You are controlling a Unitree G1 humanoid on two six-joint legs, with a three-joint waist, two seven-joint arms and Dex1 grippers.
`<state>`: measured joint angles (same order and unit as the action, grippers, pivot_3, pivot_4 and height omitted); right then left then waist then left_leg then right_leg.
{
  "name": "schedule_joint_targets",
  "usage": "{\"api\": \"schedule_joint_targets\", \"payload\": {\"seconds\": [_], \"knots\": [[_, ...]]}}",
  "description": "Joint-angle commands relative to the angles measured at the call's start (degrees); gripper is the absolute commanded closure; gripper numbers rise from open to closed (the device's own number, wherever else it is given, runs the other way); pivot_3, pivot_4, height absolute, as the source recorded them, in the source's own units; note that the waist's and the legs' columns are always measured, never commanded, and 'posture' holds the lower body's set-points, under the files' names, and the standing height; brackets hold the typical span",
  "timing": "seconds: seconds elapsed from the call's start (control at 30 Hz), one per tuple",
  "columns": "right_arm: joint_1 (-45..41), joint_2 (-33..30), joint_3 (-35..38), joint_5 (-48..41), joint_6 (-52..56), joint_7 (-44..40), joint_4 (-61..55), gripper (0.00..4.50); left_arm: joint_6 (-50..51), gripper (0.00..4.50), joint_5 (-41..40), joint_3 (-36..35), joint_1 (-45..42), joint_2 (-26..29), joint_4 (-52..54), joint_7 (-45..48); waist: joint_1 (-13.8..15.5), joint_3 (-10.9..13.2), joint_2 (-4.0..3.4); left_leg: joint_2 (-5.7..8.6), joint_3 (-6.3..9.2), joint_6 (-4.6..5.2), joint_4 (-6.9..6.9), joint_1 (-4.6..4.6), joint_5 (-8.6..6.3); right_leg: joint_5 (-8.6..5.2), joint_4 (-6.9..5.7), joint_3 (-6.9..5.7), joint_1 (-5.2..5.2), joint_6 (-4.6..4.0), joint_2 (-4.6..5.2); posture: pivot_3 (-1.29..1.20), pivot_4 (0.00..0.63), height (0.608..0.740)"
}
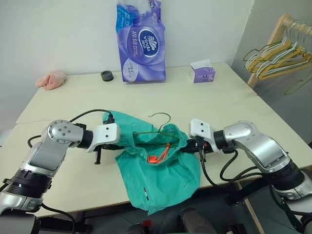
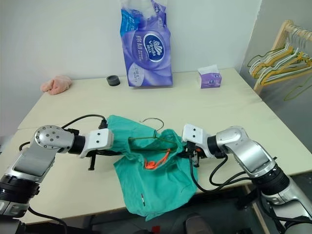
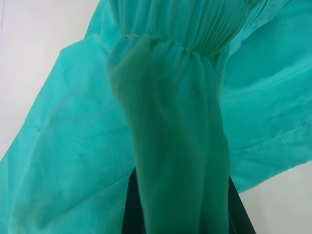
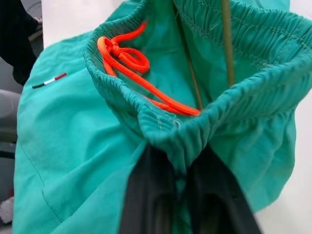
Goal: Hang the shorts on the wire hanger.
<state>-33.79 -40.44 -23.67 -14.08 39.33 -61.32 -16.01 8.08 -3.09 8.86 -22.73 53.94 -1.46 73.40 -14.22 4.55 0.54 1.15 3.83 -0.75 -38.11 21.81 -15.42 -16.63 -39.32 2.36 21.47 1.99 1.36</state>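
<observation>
Left eye view puts the shorts (image 1: pixel 158 168) at the lower centre of the frame, stretched between both arms over the front part of the bench (image 1: pixel 219 102), with only their bottom end reaching the edge. The wire hanger (image 1: pixel 158 131) sits inside the opened waistband, its hook rising clear above the cloth at mid-frame, and the orange drawstring (image 1: pixel 160 155) hangs loose within the opening. At centre left, the left gripper (image 1: pixel 118 145) is clamped tight on one side of the gathered waistband; the left wrist view shows fabric bunched between its dark fingers (image 3: pixel 130 209). At centre right, the right gripper (image 1: pixel 191 145) has the waistband's other side pinched between its fingers (image 4: pixel 146 200), though the hold looks slack. The main risk, as I judge it, is that side slipping free: the hem would collapse off the hanger's shoulder. The drawstring could also snag on the wire.
</observation>
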Motion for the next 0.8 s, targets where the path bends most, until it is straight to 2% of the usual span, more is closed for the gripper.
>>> {"api": "schedule_joint_targets", "payload": {"seconds": [0.03, 0.13, 0.3, 0.47, 0.8], "knots": [[0.9, -2.3, 2.2, 0.6, -1.8, -0.7, -2.2, 2.77, -0.3, 4.5, -0.1, -0.5, 0.1, 0.2, 1.9, -0.5, 0.0, 0.0, 0.0, 0.0, 0.01, 0.0, 0.0, 0.0, 0.0, 0.0, 0.0, -0.01, 0.0, 0.0, 0.0, -0.26, 0.034, 0.74], [2.5, -4.7, 2.9, 1.0, -1.4, 0.0, -3.1, 1.69, -0.5, 4.5, 0.0, -0.5, 0.6, 0.4, 2.1, -0.5, 0.0, 0.0, 0.0, 0.0, 0.01, 0.0, 0.0, -0.01, 0.0, 0.0, -0.01, -0.01, 0.0, 0.0, 0.0, -0.27, 0.034, 0.74], [3.1, -4.3, 2.9, 3.2, -1.1, 3.4, -0.9, 0.02, -1.2, 4.5, 0.4, -0.1, 0.6, 0.3, 1.7, -0.2, -0.2, 0.0, 0.0, -0.01, 0.01, 0.0, 0.02, -0.03, 0.0, 0.0, -0.03, 0.0, 0.01, 0.0, -0.02, -0.27, 0.034, 0.74], [2.3, -2.4, 0.5, 4.7, -1.5, 2.9, 1.5, 0.02, -1.8, 4.5, 0.6, 0.1, 0.1, 0.2, 0.9, 0.1, -0.1, 0.0, 0.0, -0.01, 0.0, 0.0, 0.02, -0.02, 0.0, 0.0, -0.01, 0.01, 0.01, 0.0, -0.01, -0.27, 0.032, 0.74], [-4.0, 6.5, -6.9, 10.9, -7.7, 0.2, 16.8, 0.02, -2.0, 4.5, 0.6, 0.3, -0.4, -0.3, 0.4, -0.3, -0.2, 0.0, 0.02, 0.0, 0.02, 0.0, 0.01, -0.03, 0.0, 0.0, -0.03, -0.01, 0.0, -0.01, -0.02, -0.26, 0.019, 0.74]]}}
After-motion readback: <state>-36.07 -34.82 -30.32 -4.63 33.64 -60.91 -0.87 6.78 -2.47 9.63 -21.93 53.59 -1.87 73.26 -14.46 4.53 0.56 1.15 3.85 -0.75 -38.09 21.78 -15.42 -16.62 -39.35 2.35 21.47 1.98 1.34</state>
